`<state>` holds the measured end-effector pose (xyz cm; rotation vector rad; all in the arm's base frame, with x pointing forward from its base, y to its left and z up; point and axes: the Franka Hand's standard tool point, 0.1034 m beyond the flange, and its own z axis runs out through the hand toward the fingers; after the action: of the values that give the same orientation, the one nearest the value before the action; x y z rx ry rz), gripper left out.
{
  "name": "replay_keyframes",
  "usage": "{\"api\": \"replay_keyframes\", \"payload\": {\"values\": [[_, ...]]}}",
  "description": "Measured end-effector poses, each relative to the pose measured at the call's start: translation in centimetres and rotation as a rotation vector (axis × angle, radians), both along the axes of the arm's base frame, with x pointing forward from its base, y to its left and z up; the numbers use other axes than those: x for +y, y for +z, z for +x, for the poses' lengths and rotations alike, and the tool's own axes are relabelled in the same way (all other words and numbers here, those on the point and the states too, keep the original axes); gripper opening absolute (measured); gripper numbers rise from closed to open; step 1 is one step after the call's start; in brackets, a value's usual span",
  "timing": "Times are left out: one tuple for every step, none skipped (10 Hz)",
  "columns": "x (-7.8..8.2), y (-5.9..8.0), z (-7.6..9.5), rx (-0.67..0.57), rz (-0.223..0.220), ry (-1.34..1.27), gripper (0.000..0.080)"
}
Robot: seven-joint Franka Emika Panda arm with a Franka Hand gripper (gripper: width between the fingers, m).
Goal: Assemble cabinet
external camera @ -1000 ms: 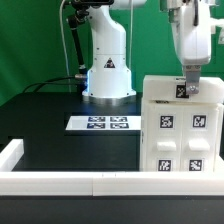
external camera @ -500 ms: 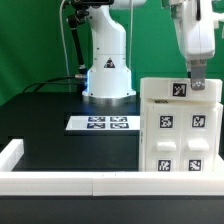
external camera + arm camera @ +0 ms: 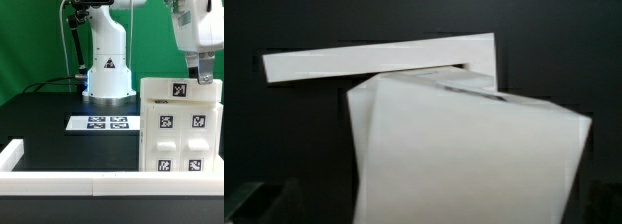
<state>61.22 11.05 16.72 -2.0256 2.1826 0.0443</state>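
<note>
A large white cabinet [image 3: 180, 125], carrying small black-and-white square tags, is standing on the black surface [image 3: 50, 110] at the exterior view's right, just behind a low white rail [image 3: 60, 180]. The tool [image 3: 205, 72] is hovering at the cabinet's top edge, fully open; I cannot tell whether it is touching. The marker board [image 3: 104, 123] is lying near the cabinet.

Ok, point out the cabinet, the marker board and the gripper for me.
cabinet [image 3: 180, 128]: exterior view, on its tagged front face.
marker board [image 3: 100, 123]: exterior view, middle of its flat top face.
gripper [image 3: 204, 74]: exterior view, midway between its fingertips.
</note>
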Motion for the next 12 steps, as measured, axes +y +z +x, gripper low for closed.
{"api": "replay_keyframes", "payload": {"values": [[0.15,0.28,-0.10,0.009,-0.010,0.141,0.0797],[0.39,0.74,0.19,-0.001,-0.015,0.240,0.0797],[0.50,0.97,0.41,-0.024,-0.026,0.367,0.0797],[0.52,1.06,0.53,-0.046,-0.036,0.483,0.0797],[0.53,1.15,0.66,-0.062,-0.044,0.552,0.0797],[0.56,1.14,0.63,-0.069,-0.049,0.611,0.0797],[0.53,1.09,0.62,-0.079,-0.056,0.689,0.0797],[0.53,1.08,0.61,-0.085,-0.061,0.733,0.0797],[0.51,1.07,0.61,-0.098,-0.069,0.825,0.0797],[0.37,1.06,0.62,-0.113,-0.088,0.957,0.0797],[0.20,1.06,0.67,-0.132,-0.108,1.101,0.0797],[0.20,1.11,0.75,-0.151,-0.121,1.215,0.0797]]}}
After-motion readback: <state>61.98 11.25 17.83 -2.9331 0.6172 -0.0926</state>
